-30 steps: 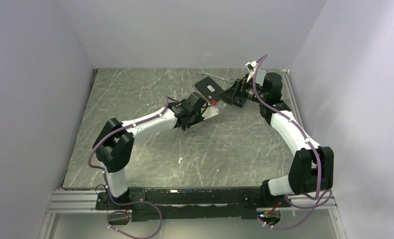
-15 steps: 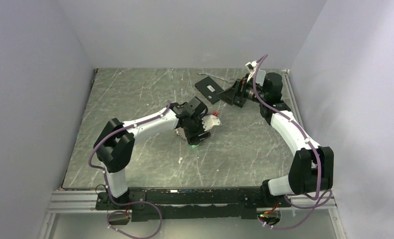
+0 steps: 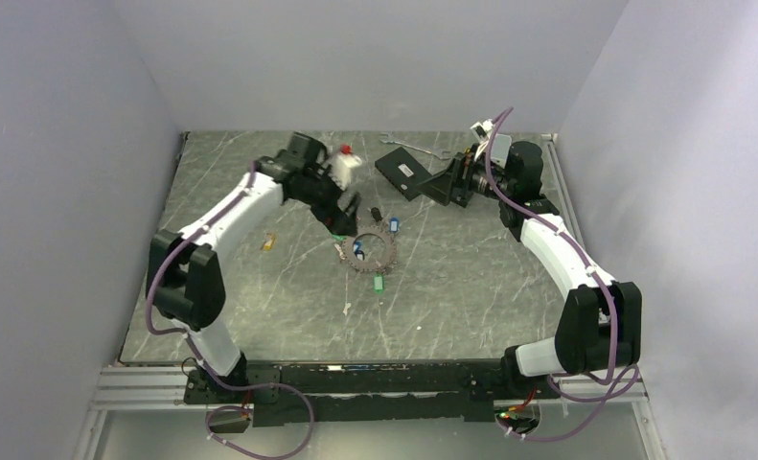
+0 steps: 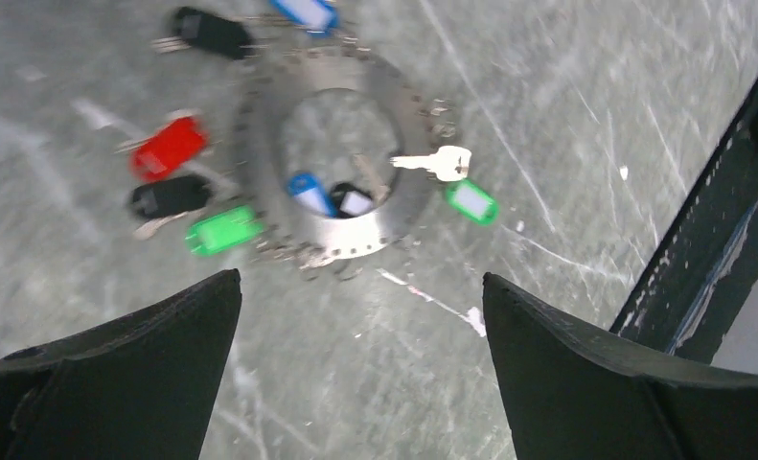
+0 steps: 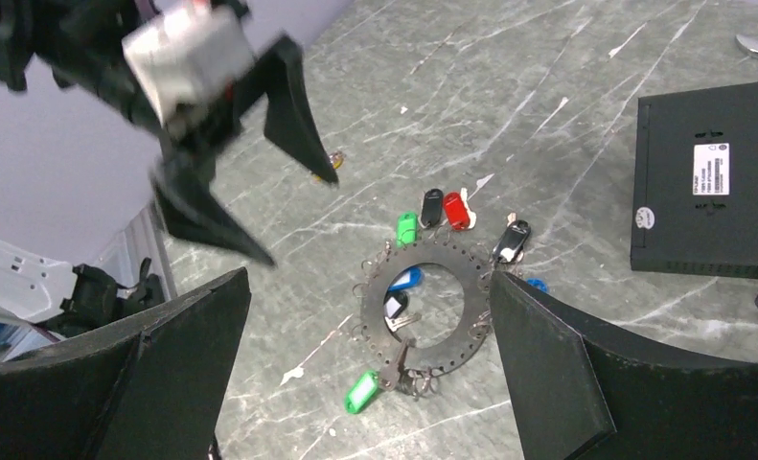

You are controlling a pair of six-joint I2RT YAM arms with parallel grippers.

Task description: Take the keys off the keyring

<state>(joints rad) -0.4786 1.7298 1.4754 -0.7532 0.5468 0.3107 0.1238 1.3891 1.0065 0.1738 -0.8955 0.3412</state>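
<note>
The keyring [image 4: 394,206], a flat perforated metal ring, lies on the bench [image 4: 566,115] below and to the right of the left hand [image 4: 360,283], with the keys [image 4: 169,149], red, green, black and blue headed, fanned around and inside it. The left hand hangs above and to the left of it with its fingers spread wide, gripping nothing. The right hand [image 5: 370,278], likewise spread and empty, faces the ring from farther off, with a black box [image 5: 710,182] near its side.
</note>
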